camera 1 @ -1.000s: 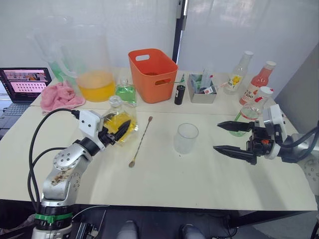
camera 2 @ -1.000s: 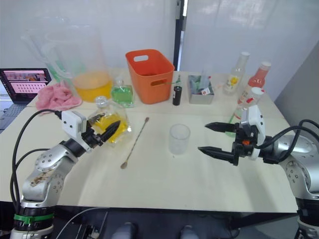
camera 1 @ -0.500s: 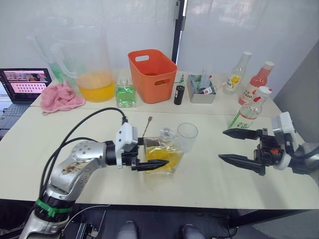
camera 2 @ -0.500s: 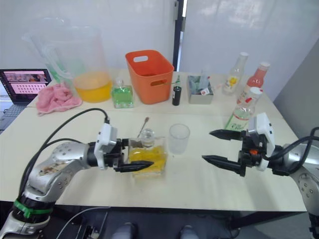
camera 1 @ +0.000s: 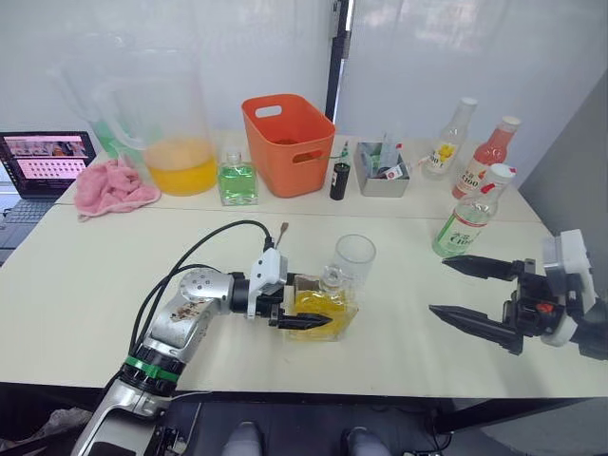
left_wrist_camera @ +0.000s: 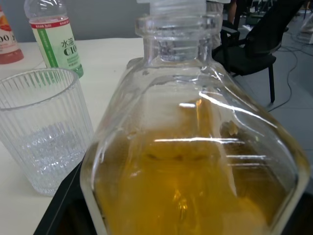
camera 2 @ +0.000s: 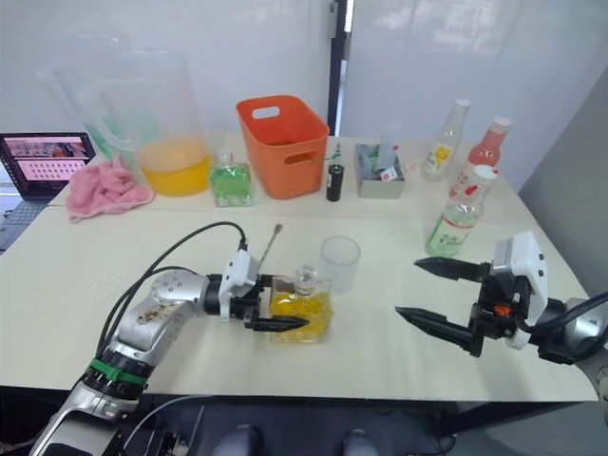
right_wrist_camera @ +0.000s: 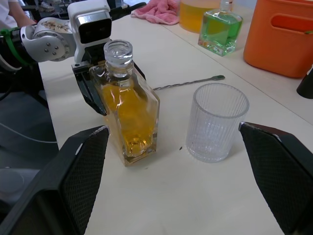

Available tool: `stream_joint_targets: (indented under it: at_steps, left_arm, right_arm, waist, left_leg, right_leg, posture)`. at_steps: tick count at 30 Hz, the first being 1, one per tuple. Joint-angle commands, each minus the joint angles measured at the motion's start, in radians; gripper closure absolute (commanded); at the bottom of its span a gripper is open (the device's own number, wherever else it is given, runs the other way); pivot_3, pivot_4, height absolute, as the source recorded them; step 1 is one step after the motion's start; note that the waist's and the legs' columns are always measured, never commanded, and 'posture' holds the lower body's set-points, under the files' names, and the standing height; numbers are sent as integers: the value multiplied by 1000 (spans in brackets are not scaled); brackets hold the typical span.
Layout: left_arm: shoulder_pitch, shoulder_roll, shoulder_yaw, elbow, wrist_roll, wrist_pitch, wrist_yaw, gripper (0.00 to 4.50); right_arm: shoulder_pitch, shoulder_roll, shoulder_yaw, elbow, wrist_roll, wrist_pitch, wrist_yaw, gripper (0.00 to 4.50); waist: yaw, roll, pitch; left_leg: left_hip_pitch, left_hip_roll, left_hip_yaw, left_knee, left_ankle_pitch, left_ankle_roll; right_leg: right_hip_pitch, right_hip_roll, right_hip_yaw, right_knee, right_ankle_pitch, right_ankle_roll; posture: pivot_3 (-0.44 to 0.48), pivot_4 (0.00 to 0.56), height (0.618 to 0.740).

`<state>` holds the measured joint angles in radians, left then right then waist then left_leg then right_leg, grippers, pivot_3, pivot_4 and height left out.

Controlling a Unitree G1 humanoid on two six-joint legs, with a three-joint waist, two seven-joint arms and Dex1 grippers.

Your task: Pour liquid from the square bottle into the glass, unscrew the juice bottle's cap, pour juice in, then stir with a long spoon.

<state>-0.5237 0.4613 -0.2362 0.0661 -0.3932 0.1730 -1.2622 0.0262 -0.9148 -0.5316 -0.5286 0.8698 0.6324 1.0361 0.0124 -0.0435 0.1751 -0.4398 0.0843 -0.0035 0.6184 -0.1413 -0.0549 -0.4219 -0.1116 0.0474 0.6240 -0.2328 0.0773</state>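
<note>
Near the table's (camera 1: 114, 285) front edge, left gripper (camera 1: 302, 311) clamped on square bottle (camera 1: 323, 302), now carried just beside glass (camera 1: 353, 263), right gripper (camera 1: 470, 296) spread apart, drawn back rightward, white-curtained room behind.

Square bottle (camera 1: 321, 306): clear, amber liquid. Glass (camera 1: 354, 262): clear, ribbed. Basket (camera 1: 288, 142): orange. Cloth (camera 1: 114, 185): pink. Small bottle (camera 1: 237, 178): green liquid. Surface (camera 1: 85, 275): cream.

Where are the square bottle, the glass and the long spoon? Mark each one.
square bottle (right_wrist_camera: 128, 110), right wrist view, on its amber-filled body.
glass (right_wrist_camera: 215, 122), right wrist view, on its ribbed wall.
long spoon (right_wrist_camera: 188, 82), right wrist view, on its thin handle.
</note>
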Motion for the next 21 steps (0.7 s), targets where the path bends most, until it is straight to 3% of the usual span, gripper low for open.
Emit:
stream_joint_targets:
  at_steps: [1,2,4,6,10,16,21]
  left_arm:
    - [-26,-14,12,13,-8,-38,-37,1666]
    - [-24,-10,12,18,-5,-33,-40,1666]
    - [-17,1,13,15,-8,-14,-48,659]
    - [-12,7,16,6,-11,-2,-53,45]
    - [-15,19,29,-27,-15,42,-29,45]
    - [-4,48,45,-176,-47,237,64,45]
    - [6,57,56,-226,-40,267,112,45]
  right_arm:
    - [5,-6,-41,-33,27,-1,-17,0]
    - [6,-7,-42,-34,30,-1,-20,0]
    - [7,-8,-42,-39,36,0,-28,0]
    - [12,-9,-44,-42,39,-1,-30,0]
    - [11,-13,-38,-41,43,-4,-31,0]
    - [-24,-18,-4,-22,38,-7,-31,0]
    - [-69,-14,43,0,23,-14,-29,0]
  waist:
    - [1,0,0]
    - [1,0,0]
    - [0,0,0]
    - [0,0,0]
    - [0,0,0]
    - [-3,0,0]
    - [-3,0,0]
  left_leg:
    - [0,0,0,0,0,0]
    - [0,0,0,0,0,0]
    - [0,0,0,1,0,0]
    - [0,0,0,1,0,0]
    - [0,0,0,1,0,0]
    - [0,0,0,3,0,0]
    - [0,0,-1,5,0,0]
  right_leg:
    - [0,0,0,0,0,0]
    - [0,0,0,0,0,-1]
    - [1,0,0,0,-1,-1]
    - [0,0,0,0,-1,-1]
    - [0,0,0,1,-1,-1]
    - [0,0,0,2,-1,-1]
    - [1,0,0,2,-1,-1]
  posture:
    - [0,150,738]
    - [0,150,738]
    - [0,150,738]
    - [0,150,738]
    - [0,150,738]
    - [0,150,738]
    - [0,150,738]
